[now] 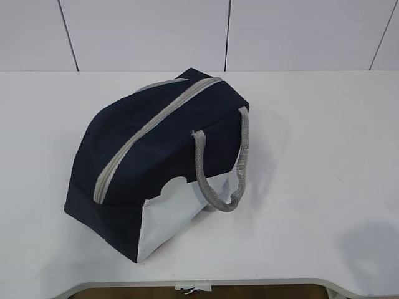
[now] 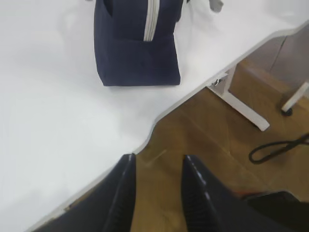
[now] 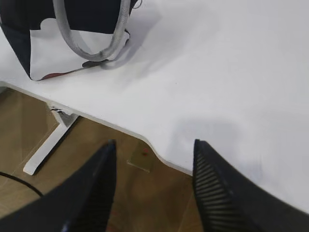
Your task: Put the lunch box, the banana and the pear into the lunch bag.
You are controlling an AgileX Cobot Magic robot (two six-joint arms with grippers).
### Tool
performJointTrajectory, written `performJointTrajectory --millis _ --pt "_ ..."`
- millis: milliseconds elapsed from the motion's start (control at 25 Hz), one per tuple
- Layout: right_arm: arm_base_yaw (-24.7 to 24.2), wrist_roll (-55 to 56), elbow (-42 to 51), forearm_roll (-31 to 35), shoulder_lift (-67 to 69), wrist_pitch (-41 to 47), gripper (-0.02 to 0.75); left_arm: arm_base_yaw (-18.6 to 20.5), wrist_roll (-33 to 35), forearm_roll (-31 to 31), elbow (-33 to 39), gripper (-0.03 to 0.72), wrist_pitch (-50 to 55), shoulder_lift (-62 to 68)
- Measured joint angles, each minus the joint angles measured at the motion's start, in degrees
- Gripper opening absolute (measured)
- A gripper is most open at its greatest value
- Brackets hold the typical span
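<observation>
The navy-blue lunch bag [image 1: 156, 156] stands on the white table [image 1: 312, 137], its grey zipper [image 1: 149, 128] shut and a grey rope handle [image 1: 227, 168] hanging over its white end panel. The left wrist view shows the lunch bag [image 2: 137, 53] at the top. In the right wrist view the lunch bag [image 3: 63, 38] is at top left. My left gripper [image 2: 158, 159] is open and empty beyond the table's front edge, over the floor. My right gripper [image 3: 154, 145] is open and empty at that same edge. The lunch box, banana and pear are out of view.
The table's wavy front edge [image 2: 159, 116] runs across both wrist views, with wooden floor [image 2: 217, 145] below. A white table leg [image 2: 241, 106] and a black cable [image 2: 275, 147] are on the floor. A white wall [image 1: 187, 31] stands behind the table.
</observation>
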Motion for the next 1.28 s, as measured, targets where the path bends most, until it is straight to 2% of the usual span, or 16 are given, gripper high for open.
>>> performJointTrajectory --millis 280,760,840,920,1040,1200,1280 --pt "0.0 0.0 6.1 -1.2 -4.2 -2.2 0.402 0.0 0.0 0.7 1.8 0.244 -3.1 -0.8" --pt "0.0 0.0 6.4 -1.5 -4.2 -2.5 0.402 0.0 -0.5 1.4 3.2 0.243 -6.2 -0.8" --pt "0.0 0.0 6.4 -1.5 -4.2 -2.5 0.402 0.9 -0.5 1.4 3.2 0.243 -6.2 -0.8" --pt "-0.5 0.0 6.4 -1.5 -4.2 -2.5 0.402 3.4 -0.5 1.4 3.2 0.243 -6.2 -0.8" --pt "-3.2 0.0 6.4 -1.5 -4.2 -2.5 0.402 10.6 -0.5 1.4 3.2 0.243 -6.2 -0.8" --pt "-10.8 0.0 6.4 -1.5 -4.2 -2.5 0.401 20.4 -0.5 1.4 3.2 0.243 -6.2 -0.8" --pt "-13.2 0.0 6.4 -1.5 -4.2 -2.5 0.401 23.1 -0.6 1.4 3.2 0.243 -6.2 -0.8"
